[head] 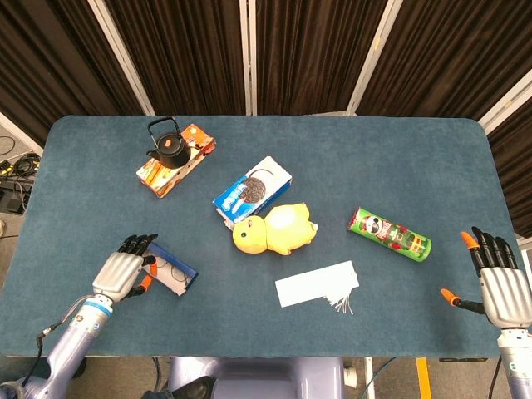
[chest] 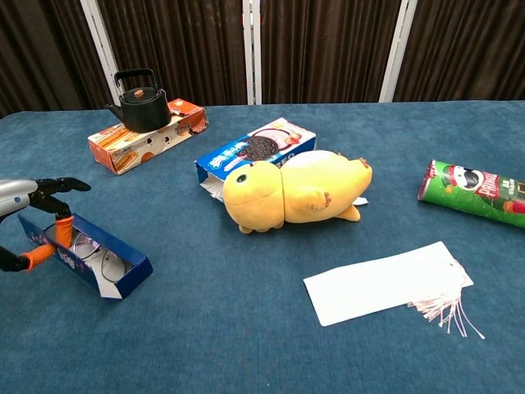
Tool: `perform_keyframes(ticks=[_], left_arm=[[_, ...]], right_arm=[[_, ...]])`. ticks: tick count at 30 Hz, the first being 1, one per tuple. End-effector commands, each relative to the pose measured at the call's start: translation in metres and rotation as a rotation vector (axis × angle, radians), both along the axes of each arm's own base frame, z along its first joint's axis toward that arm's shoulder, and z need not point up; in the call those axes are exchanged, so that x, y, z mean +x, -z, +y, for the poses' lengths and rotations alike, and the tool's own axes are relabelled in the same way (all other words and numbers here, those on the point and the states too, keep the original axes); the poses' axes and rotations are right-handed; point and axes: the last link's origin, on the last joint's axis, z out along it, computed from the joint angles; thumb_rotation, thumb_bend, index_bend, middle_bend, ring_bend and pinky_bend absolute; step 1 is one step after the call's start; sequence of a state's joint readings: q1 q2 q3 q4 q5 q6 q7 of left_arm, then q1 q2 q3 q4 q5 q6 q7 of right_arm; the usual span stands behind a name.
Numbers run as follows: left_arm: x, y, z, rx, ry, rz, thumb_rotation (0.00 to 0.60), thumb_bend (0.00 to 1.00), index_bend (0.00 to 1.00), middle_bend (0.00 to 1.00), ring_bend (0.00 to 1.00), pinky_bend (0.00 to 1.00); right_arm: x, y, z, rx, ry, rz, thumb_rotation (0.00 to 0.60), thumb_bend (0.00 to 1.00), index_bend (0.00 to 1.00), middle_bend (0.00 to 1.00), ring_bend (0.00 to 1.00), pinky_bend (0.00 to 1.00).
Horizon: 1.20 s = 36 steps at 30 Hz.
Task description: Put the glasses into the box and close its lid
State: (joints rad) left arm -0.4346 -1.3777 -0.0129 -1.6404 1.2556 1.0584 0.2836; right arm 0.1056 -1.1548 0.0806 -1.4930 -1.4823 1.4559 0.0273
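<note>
A long blue box point(head: 173, 272) point(chest: 92, 258) lies open on the blue table near the front left, turned at an angle. The glasses point(chest: 89, 249) lie inside it. My left hand point(head: 123, 270) point(chest: 31, 220) grips the box's left end, index finger inside and thumb against the outer wall. My right hand point(head: 497, 281) hovers at the table's front right edge with fingers spread and nothing in it; the chest view does not show it.
A yellow plush duck point(head: 274, 228) point(chest: 291, 190) lies mid-table beside an Oreo box point(head: 253, 189) point(chest: 254, 152). A black kettle point(head: 169, 143) point(chest: 140, 101) sits on an orange box point(head: 176, 160). A green crisps can point(head: 389, 233) point(chest: 473, 193) and a white paper tag point(head: 317, 284) point(chest: 385, 280) lie to the right.
</note>
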Motion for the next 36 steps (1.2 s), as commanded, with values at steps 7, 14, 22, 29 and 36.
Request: perform_keyframes(ticks=[7, 14, 22, 29, 36], left_arm=[[0.002, 0.016, 0.022, 0.015, 0.011, -0.027, 0.600, 0.54, 0.74, 0.00, 0.00, 0.00], [0.003, 0.027, 0.032, 0.021, 0.014, -0.015, 0.600, 0.53, 0.64, 0.00, 0.00, 0.00], [0.002, 0.030, 0.044, 0.044, -0.023, -0.077, 0.600, 0.34, 0.00, 0.00, 0.00, 0.00], [0.002, 0.004, 0.050, 0.095, 0.032, -0.168, 0.600, 0.19, 0.00, 0.00, 0.00, 0.00], [-0.004, -0.011, 0.045, 0.037, 0.083, -0.133, 0.600, 0.15, 0.00, 0.00, 0.00, 0.00]], right_arm=[[-0.002, 0.000, -0.001, 0.000, 0.007, 0.002, 0.600, 0.00, 0.00, 0.00, 0.00, 0.00], [-0.003, 0.000, -0.001, 0.000, 0.013, 0.005, 0.600, 0.00, 0.00, 0.00, 0.00, 0.00], [-0.002, 0.000, 0.000, -0.001, 0.011, 0.008, 0.600, 0.00, 0.00, 0.00, 0.00, 0.00], [-0.002, 0.000, 0.000, -0.001, 0.013, 0.008, 0.600, 0.00, 0.00, 0.00, 0.00, 0.00], [-0.001, 0.001, 0.000, 0.003, 0.011, 0.009, 0.600, 0.00, 0.00, 0.00, 0.00, 0.00]])
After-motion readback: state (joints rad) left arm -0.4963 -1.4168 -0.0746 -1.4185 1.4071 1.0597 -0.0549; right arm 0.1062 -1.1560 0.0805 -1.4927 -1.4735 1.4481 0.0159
